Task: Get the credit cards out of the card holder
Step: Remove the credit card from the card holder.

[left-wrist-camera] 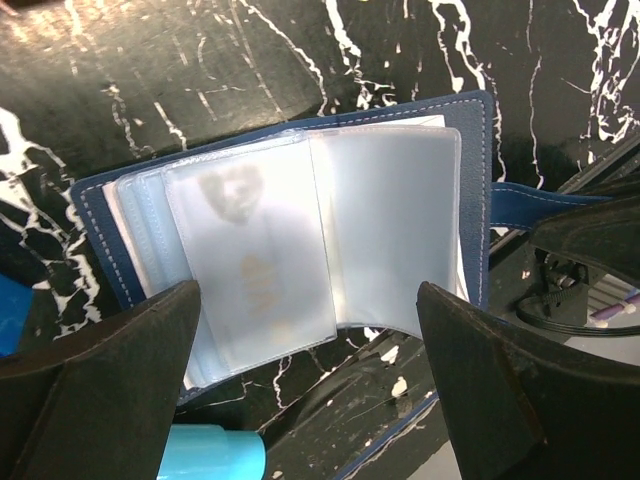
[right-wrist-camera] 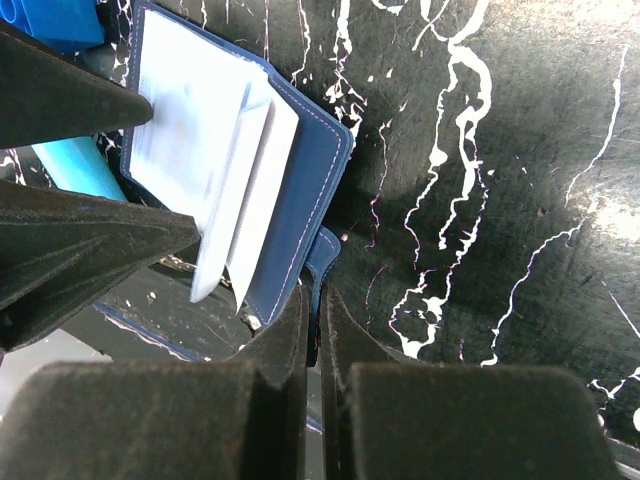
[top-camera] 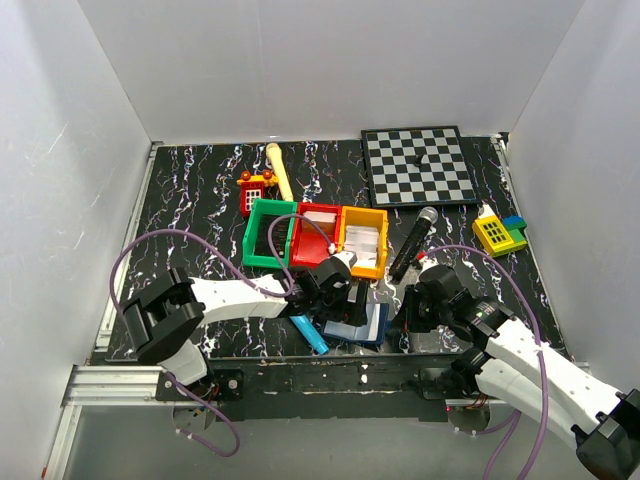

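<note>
Navy and white-stitched, the small flat folding card holder (left-wrist-camera: 385, 230) lay open on the black marble-patterned table (left-wrist-camera: 300, 60), close to the near edge and between the two arms. Its fan of frosted clear plastic sleeves faced up. A cyan plastic cylinder (left-wrist-camera: 210, 455) sat just beside its near-left corner.

The left gripper (left-wrist-camera: 308, 300) hung over the open sleeves with its jaws spread wide, one finger on either side of the fan and neither touching it. The right gripper (right-wrist-camera: 315, 310) had its jaws pressed together on the holder's narrow navy closing strap (right-wrist-camera: 322, 250), apparently pinning that end in place.

Through the top sleeve a pale card (left-wrist-camera: 250, 270) showed as blurred print, fully seated in its pocket. No card lay loose on the table that I could see.

I judged the task to be at its opening step: the holder spread and steadied, and the first card not yet gripped. The next move would call for the left jaws to narrow and come down on an exposed card edge, then draw it out along the sleeve's open side while the strap stayed held. The slick, floppy sleeves could lift along with the card.
</note>
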{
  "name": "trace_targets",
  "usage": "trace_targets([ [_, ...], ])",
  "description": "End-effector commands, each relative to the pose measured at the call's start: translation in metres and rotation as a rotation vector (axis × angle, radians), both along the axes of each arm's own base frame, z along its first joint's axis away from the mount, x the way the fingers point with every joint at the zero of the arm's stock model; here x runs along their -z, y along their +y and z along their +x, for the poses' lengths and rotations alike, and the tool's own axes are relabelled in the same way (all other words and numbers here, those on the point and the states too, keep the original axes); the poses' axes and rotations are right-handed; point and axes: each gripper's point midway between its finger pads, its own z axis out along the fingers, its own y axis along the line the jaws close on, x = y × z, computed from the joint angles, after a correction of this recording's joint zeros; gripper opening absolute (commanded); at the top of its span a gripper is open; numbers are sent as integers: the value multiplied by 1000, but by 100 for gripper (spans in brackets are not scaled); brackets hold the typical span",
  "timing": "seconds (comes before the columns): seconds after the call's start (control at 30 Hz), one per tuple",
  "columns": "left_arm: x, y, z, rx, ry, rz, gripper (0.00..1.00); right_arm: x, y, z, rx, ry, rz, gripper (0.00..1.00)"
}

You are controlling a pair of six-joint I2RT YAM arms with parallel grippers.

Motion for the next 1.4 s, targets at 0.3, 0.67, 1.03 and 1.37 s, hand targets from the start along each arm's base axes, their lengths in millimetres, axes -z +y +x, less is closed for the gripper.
trace_targets([
  [0.3,1,-27,-16,155,63,-43,89,-3,3,5,12,-11,15,1],
  [0.67,-11,-39,-22,211,17,-70,88,-4,2,5,18,-15,14,1],
  [1.03,-31,-24,-9,100,-58,-89,89,-12,-15,10,105,-34,-38,9],
  [1.37,-46,-3,6,-17,-130,-71,86,-77,-3,19,92,-187,111,29],
])
